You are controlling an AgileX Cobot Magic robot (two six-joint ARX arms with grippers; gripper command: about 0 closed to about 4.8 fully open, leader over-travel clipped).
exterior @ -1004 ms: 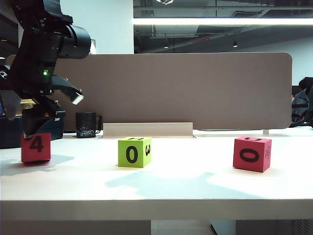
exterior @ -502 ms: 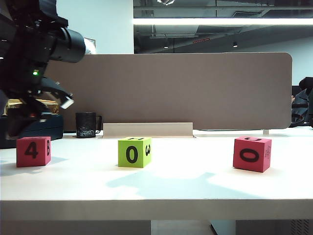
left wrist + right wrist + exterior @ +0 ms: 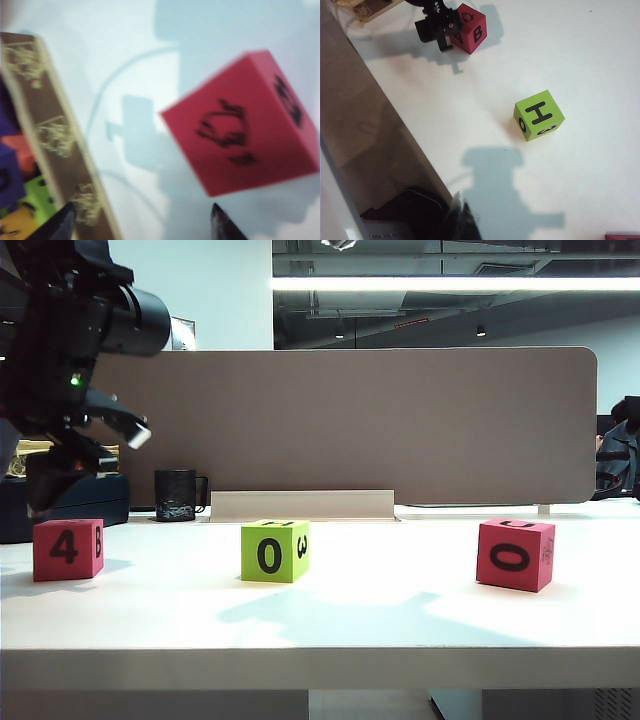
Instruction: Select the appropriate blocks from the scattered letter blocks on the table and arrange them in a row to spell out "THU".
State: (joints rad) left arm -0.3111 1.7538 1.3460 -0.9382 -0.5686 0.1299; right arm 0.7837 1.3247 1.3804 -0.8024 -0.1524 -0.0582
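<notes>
Three letter blocks rest on the white table (image 3: pixel 360 615). A pinkish-red block (image 3: pixel 67 549) showing 4 and B sits at the left; it also shows as the red block (image 3: pixel 245 135) and the red block (image 3: pixel 470 27). The lime-green block (image 3: pixel 274 551) in the middle has H on top (image 3: pixel 539 115). Another pinkish-red block (image 3: pixel 515 554) stands at the right. My left gripper (image 3: pixel 52 485) (image 3: pixel 142 227) hangs open just above and behind the left block, holding nothing. My right gripper (image 3: pixel 462 220) is shut and empty, over the table's near edge, well away from the green block.
A tall beige divider board (image 3: pixel 350 425) closes off the back of the table. A black mug (image 3: pixel 177 495) stands in front of it. A brown-rimmed box (image 3: pixel 50 140) with more coloured blocks lies near the left gripper.
The left gripper has come off the red block and lifted a little. The block now sits flat on the table, slightly further left, showing both 4 and B. The right arm has kept still.
</notes>
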